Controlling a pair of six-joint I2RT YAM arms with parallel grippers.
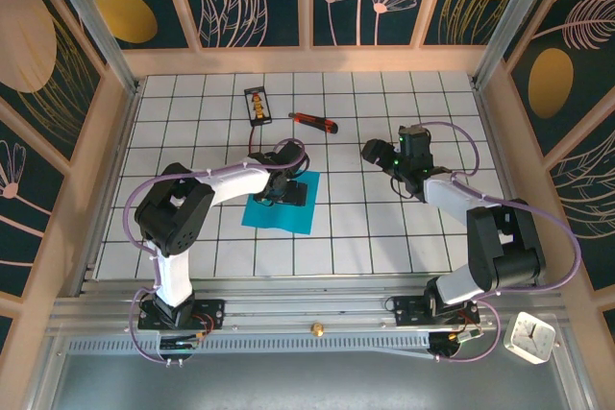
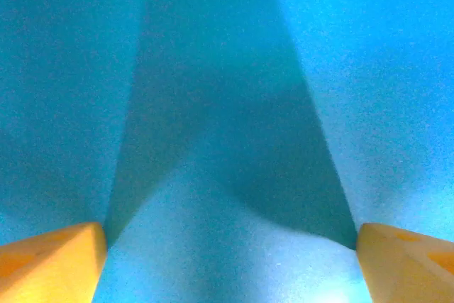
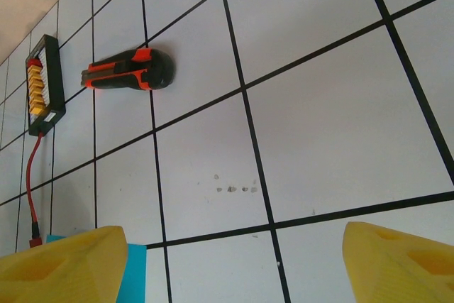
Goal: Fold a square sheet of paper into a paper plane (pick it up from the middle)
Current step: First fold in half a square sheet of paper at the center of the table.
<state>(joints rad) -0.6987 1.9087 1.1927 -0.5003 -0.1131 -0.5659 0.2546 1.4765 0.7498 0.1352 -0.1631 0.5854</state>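
Two tools gaping | left tool (image 2: 230, 239) covers paper (image 1: 283, 218) middle, maybe touching | right tool (image 3: 234, 243) near utility knife (image 3: 128, 72)

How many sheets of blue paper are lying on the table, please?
1: the blue sheet lies flat, left of centre, under the left claw. A second sheet stacked exactly beneath it could not be seen.

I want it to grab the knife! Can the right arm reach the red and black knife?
Probably yes. The knife lies on bare tiles ahead of the right gripper, whose jaws stand open, and nothing sits between them.
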